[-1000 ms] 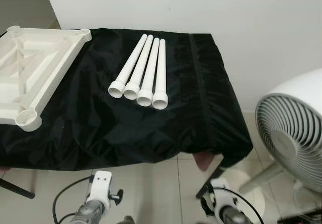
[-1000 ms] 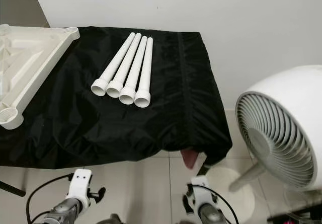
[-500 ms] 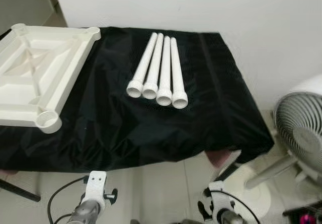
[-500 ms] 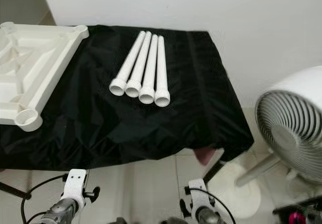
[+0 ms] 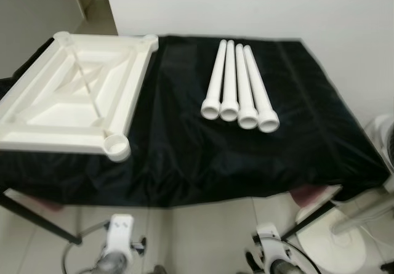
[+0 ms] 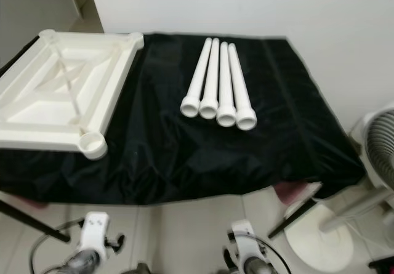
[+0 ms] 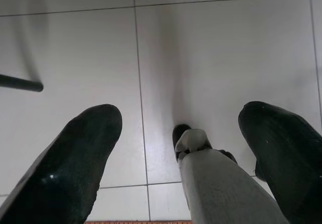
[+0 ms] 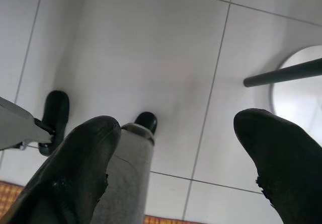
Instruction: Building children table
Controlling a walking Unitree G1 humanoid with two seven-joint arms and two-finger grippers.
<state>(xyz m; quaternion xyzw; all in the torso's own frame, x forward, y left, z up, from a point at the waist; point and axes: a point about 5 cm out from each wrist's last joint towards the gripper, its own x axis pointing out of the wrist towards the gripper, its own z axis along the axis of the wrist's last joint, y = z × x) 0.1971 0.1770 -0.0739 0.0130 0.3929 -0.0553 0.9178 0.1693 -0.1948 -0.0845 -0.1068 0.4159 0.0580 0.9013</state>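
Several white table legs lie side by side on a black-covered table, sockets toward me. A white table top lies upside down at the table's left, with round corner sockets. Both arms hang low in front of the table, over the tiled floor. My left gripper is open, its black fingers wide apart with nothing between them. My right gripper is open too, with the floor and my own leg showing between the fingers.
A white fan on a round base stands at the table's right. Black table legs reach down to the tiled floor. A white wall is behind the table.
The camera has turned left: the table top now shows more, and the fan has slid to the right edge. The arms still hang low.
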